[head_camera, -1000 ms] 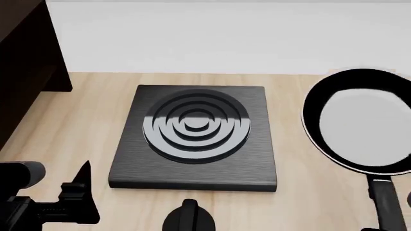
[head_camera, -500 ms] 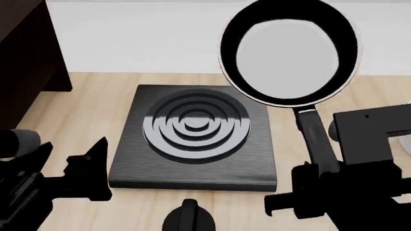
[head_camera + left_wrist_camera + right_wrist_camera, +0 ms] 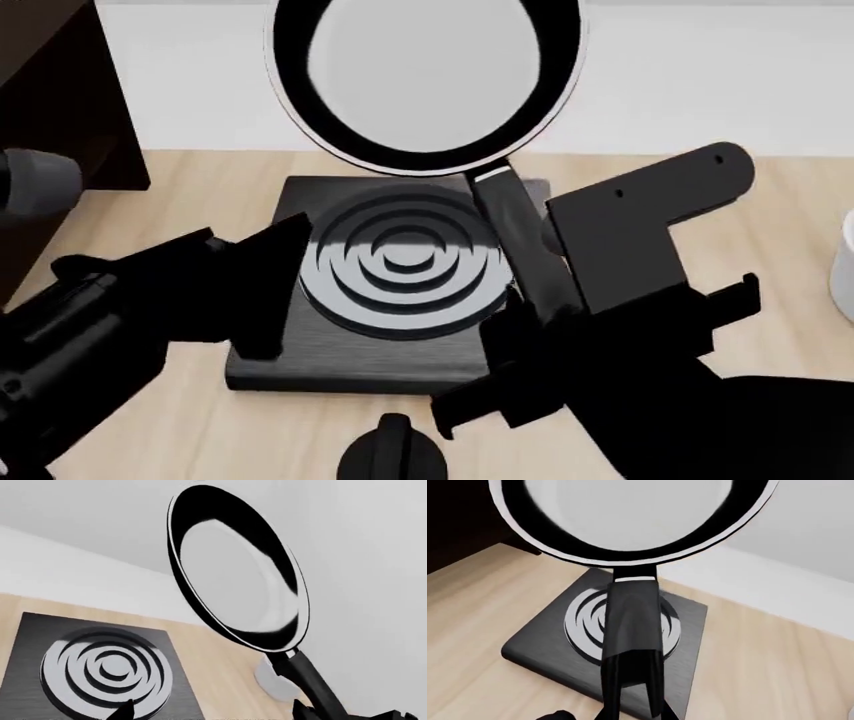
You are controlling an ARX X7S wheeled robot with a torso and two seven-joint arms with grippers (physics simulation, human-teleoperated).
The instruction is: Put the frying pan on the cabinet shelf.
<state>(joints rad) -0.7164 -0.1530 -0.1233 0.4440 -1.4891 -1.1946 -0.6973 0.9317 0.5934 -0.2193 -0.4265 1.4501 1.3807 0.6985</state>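
Note:
The frying pan [image 3: 424, 70] hangs high over the back of the burner plate, its glossy grey-white inside facing me. Its long black handle [image 3: 514, 245] runs down into my right gripper [image 3: 534, 310], which is shut on it. In the right wrist view the handle [image 3: 634, 625] passes between the jaws of the right gripper [image 3: 634, 712], with the pan [image 3: 627, 510] above. The left gripper [image 3: 240, 275] is open and empty, to the left of the burner plate. In the left wrist view the left gripper [image 3: 213, 716] shows only its tips, with the pan [image 3: 233, 575] ahead. The cabinet shelf [image 3: 54, 120] stands dark at the far left.
A square black burner plate [image 3: 280, 340] with concentric rings lies mid-counter, under the pan. A white bowl [image 3: 845, 255] sits at the right edge, also in the left wrist view [image 3: 270, 685]. A black knob [image 3: 390, 450] is at the near edge. A white wall runs behind the counter.
The pan has travelled up and left, from the right of the counter to above the burner plate, with the right arm following. The left arm has risen and swung toward the burner.

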